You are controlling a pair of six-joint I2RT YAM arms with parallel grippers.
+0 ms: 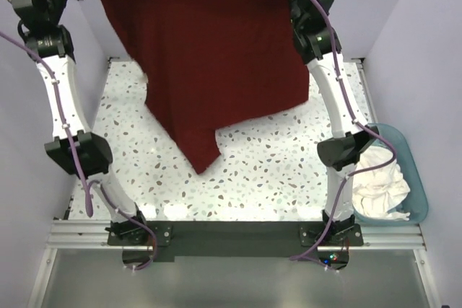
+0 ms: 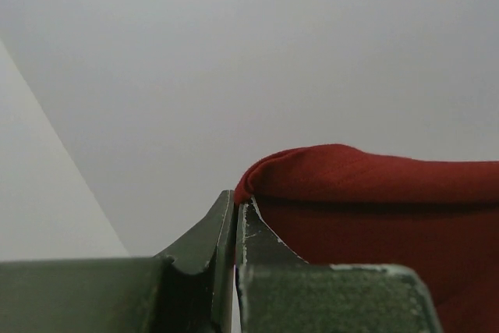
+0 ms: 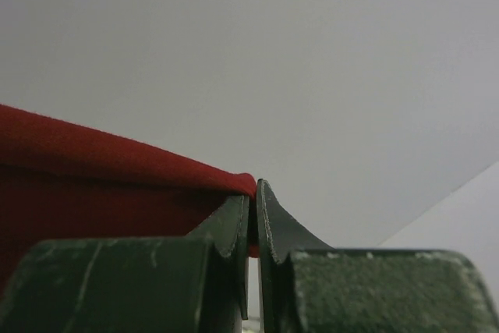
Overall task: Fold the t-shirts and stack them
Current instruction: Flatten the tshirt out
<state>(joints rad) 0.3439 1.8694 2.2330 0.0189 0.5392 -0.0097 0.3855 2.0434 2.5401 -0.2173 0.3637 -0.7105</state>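
Maroon t-shirt [image 1: 216, 55] curtains the speckled table [image 1: 289, 171]; white t-shirt [image 1: 375, 182] fills blue tub [image 1: 423, 203].

This is a robotics lab test cell: plain pale walls [image 1: 408, 27] box in a speckled tabletop [image 1: 274, 171], with a cabled left arm [image 1: 61, 102] and right arm [image 1: 336, 95] bolted to an aluminium rail [image 1: 79, 234].
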